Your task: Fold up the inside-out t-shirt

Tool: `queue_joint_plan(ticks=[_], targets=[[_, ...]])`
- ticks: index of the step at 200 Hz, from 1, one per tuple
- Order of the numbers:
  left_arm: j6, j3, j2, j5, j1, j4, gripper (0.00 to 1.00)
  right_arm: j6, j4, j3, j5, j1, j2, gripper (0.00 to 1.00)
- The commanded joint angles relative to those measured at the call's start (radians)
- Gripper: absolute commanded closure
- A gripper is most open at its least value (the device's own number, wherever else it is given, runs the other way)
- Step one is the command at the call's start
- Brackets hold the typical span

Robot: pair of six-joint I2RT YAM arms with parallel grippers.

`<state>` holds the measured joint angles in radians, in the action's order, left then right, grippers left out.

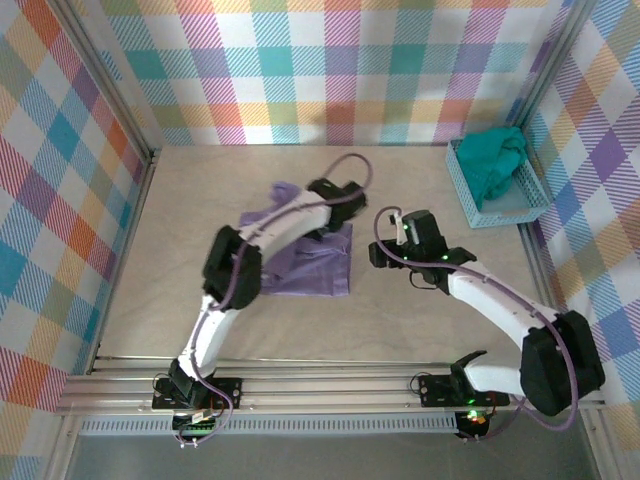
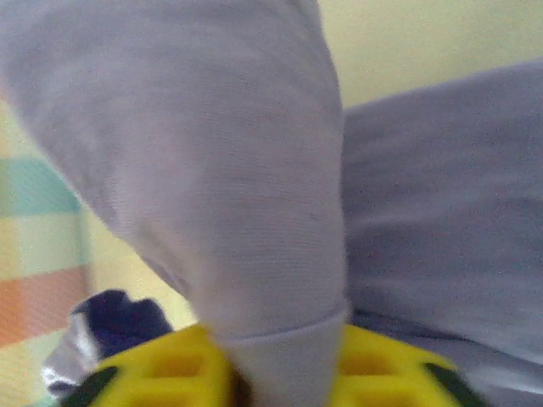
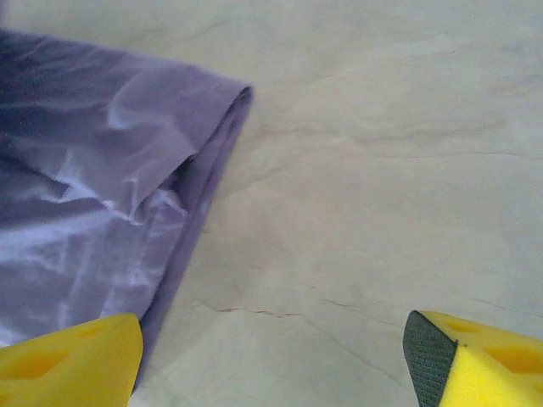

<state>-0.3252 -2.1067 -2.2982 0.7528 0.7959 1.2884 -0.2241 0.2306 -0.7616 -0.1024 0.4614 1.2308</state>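
Overhead, wrist close-ups, sharing t-shirt (image 1: pixel 325 268)

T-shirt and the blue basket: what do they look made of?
T-shirt: soft matte knit, likely cotton jersey; fine ribbed weave and a stitched hem show in the left wrist view, and it drapes in folds. Basket: looks like rigid light-blue plastic with a perforated wall, though too small to be sure.

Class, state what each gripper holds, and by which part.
Left gripper pinches the lavender t-shirt by a hemmed edge; right gripper is open, holding nothing.

Plaid walls (image 1: pixel 350 70), beige tabletop (image 1: pixel 420 180).
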Motion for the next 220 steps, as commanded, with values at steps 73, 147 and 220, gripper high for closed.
queue_joint_plan(ticks=[73,147,220], targets=[[-0.047,0.467,0.483,-0.532,-0.088,-0.408,0.28,-0.061,-0.108,0.109,-0.052,-0.021,-0.098,0.19],[-0.034,0.734,0.455,-0.893,-0.389,-0.721,0.26,-0.049,-0.119,0.046,0.016,-0.017,-0.036,0.19],[0.001,0.815,0.513,-0.857,-0.284,-0.794,0.7,-0.033,-0.056,0.044,0.003,-0.017,-0.062,0.18]])
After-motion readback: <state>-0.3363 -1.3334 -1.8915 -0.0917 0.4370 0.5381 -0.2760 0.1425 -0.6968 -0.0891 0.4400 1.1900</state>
